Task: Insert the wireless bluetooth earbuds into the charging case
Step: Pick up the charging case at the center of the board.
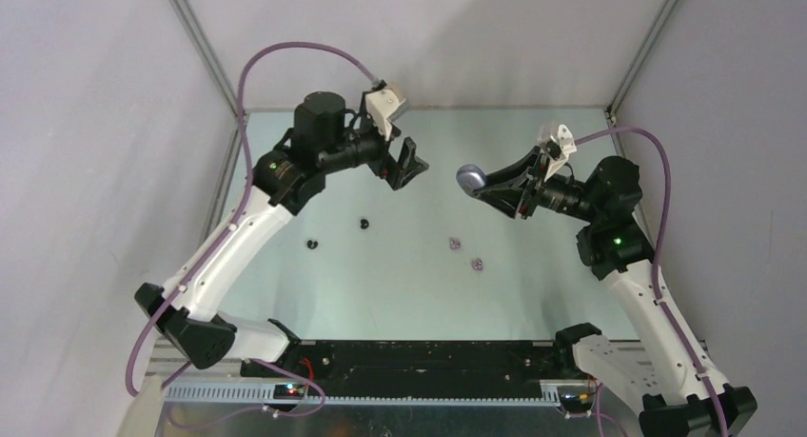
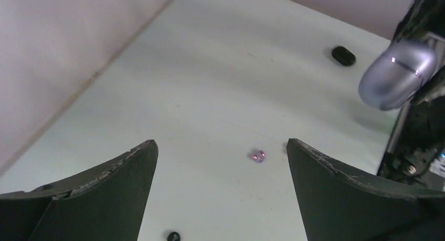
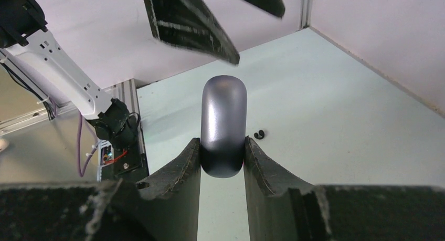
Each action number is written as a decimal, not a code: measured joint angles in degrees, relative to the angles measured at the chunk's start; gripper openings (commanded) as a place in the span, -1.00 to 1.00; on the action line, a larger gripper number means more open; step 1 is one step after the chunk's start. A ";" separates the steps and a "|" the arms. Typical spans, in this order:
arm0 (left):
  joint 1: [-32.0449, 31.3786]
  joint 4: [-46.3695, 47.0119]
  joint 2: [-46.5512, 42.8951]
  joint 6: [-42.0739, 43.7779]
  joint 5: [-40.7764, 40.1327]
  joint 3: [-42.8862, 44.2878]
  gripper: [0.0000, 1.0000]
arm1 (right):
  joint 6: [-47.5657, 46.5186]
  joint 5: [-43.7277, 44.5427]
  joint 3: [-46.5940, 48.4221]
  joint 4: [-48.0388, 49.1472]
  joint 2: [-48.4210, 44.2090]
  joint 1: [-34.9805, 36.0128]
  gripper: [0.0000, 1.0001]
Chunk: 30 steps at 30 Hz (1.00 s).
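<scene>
Right gripper (image 3: 223, 142) pinches the charging case (image 3: 224, 107), its lower end in view; left gripper (image 2: 221, 143) spread wide.

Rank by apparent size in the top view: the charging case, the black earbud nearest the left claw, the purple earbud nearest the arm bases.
1. charging case, clearly largest, though held up nearer the camera.
2-3. black earbud and purple earbud: too alike to rank.

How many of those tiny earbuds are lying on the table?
4: the left black earbud, the middle black earbud, the far purple earbud right of centre, the near purple earbud beside it. None appears hidden.
</scene>
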 measured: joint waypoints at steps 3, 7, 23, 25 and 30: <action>-0.15 1.73 1.11 -0.35 4.04 -3.63 0.99 | 0.39 0.31 0.00 -0.02 0.15 -0.37 -0.63; -1.36 1.40 1.33 0.24 12.24 -10.75 0.99 | 1.33 0.20 -0.26 0.61 -0.02 -1.11 -0.63; -4.17 0.74 1.05 2.95 33.79 -12.15 0.99 | 11.10 -7.37 -6.19 12.22 2.10 1.68 -0.61; -4.22 0.66 1.05 2.97 35.10 -12.15 0.99 | 12.66 -7.76 -7.50 14.86 2.38 1.86 -0.61; -4.44 0.24 1.07 2.93 37.51 -12.15 0.96 | 14.69 -7.80 -8.98 17.84 3.85 2.71 -0.61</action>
